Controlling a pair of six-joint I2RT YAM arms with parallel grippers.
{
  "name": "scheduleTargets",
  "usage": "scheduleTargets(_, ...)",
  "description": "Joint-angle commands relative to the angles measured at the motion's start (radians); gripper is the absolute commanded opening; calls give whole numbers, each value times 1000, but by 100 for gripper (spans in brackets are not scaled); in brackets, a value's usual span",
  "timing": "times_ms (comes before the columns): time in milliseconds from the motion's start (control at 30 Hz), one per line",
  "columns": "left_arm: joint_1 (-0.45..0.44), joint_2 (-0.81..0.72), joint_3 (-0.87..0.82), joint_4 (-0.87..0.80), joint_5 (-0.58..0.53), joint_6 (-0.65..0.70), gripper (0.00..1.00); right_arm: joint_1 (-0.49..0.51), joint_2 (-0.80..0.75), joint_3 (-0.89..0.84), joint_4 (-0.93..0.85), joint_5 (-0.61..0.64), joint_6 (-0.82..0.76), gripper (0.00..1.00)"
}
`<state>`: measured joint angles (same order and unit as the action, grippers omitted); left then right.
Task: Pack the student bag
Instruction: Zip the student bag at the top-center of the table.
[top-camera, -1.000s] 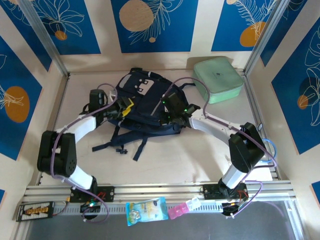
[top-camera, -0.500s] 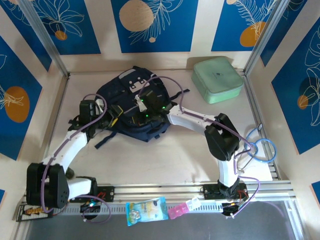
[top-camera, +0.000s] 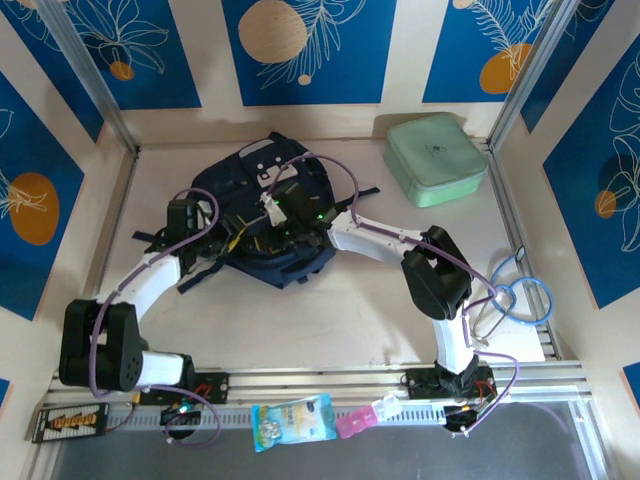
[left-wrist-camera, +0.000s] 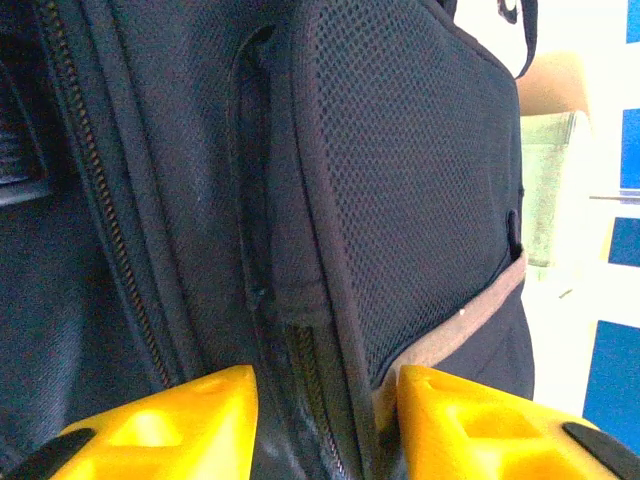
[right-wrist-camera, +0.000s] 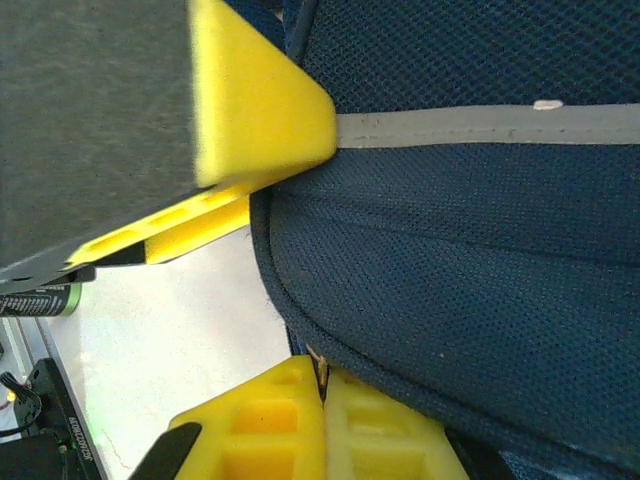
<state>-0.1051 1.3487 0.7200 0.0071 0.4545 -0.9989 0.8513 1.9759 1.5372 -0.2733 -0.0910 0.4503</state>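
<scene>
Seen from overhead, the student bag (top-camera: 300, 262), a dark navy backpack, lies flat on the pale desk (top-camera: 330, 320), toward 11 o'clock from the middle. Its straps trail off toward 8 o'clock. A mint green zip case (top-camera: 435, 160) sits well apart from it at 2 o'clock. My left gripper (top-camera: 235, 238) reaches in at the bag's 8 o'clock side. In its wrist view the yellow fingers (left-wrist-camera: 160, 425) stand apart with a zip seam and the edge of a mesh panel between them, and I cannot tell whether the jaws pinch the fabric. My right gripper (top-camera: 272, 212) rests on top of the bag near its centre. In its wrist view the jaws are pressed together against the bag's piped edge, below a pale grey stripe (right-wrist-camera: 480, 125).
</scene>
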Motion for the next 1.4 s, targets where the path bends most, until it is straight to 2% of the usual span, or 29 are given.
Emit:
scheduleTargets(0, -7, 26, 39, 73, 48, -11, 36, 16, 1, 24, 35, -78, -2, 0)
scheduleTargets(167, -7, 45, 36, 66, 23, 15, 14, 11, -26, -10, 26, -43, -27, 0)
scheduleTargets(333, -4, 48, 38, 37, 1, 51, 0, -32, -77, -75, -16, 90, -49, 0)
scheduleTargets(500, -4, 45, 40, 19, 1, 71, 0, -114, -107, -127, -108, 272, -11, 0)
scheduleTargets(567, -3, 44, 41, 18, 4, 73, 0, -138, -112, -136, -109, 254, -23, 0)
scheduleTargets(700, -4, 45, 42, 20, 8, 69, 0, -126, -96, -113, -107, 214, -81, 1)
scheduleTargets(933, -4, 42, 53, 13, 23, 73, 0, -114, -26, -50, -144, 192, -70, 14)
scheduleTargets(1100, -4, 43, 55, 35, 42, 52, 0, -118, -5, -37, -145, 175, -57, 18)
scheduleTargets(1167, -3, 44, 60, 42, 47, 45, 0, -122, -1, -35, -144, 179, -47, 17)
scheduleTargets(1300, -3, 40, 71, 20, 38, 66, 0, -137, -25, -46, -141, 253, -35, 0)
scheduleTargets(1367, -4, 36, 75, -7, 28, 86, 0, -165, -57, -69, -142, 290, -9, 0)
